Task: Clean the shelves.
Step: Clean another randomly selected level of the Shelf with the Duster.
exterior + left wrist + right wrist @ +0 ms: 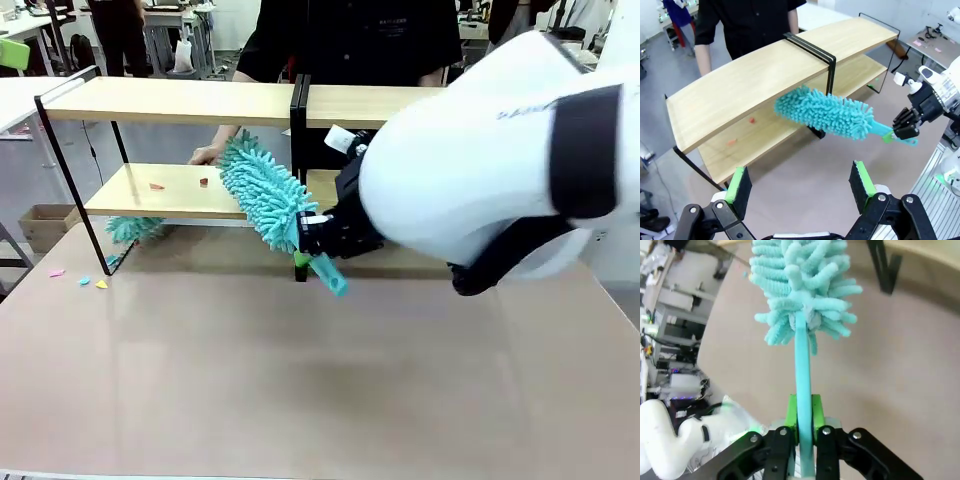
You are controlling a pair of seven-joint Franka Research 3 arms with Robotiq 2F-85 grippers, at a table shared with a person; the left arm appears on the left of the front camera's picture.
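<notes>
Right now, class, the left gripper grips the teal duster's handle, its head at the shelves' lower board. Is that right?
No: the right gripper grips the teal duster, as the right wrist view shows. The rest stands.

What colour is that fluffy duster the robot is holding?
The duster is turquoise, fluffy head and handle alike; the left wrist view shows it best.

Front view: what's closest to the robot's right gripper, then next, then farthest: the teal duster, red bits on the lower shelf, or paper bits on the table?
1. Teal duster, held in the right gripper itself.
2. Red bits, left of it on the lower board of the shelves.
3. Paper bits, far left on the table.
</notes>
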